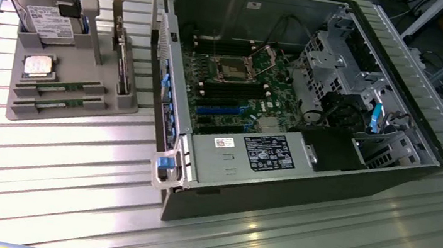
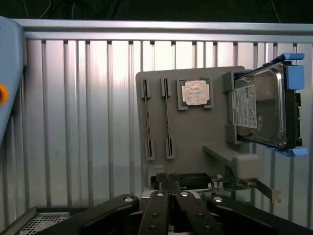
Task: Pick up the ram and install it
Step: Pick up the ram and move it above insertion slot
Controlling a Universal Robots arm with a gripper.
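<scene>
Under me, ribbed aluminium table (image 1: 47,163) carries grey parts holder (image 1: 115,106) and, just beside it, open computer case (image 1: 281,191).

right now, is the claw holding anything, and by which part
Nothing is held. The claw is shut with nothing between its fingers, and both ram sticks lie in their slots in the grey tray.

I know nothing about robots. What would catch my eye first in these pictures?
The open computer case, its green motherboard bare, sits in the middle of the slatted metal table. On the exterior view's left a grey holder carries a silver hard drive, a processor chip and two ram sticks. The tool, shut, hangs over that holder.
</scene>
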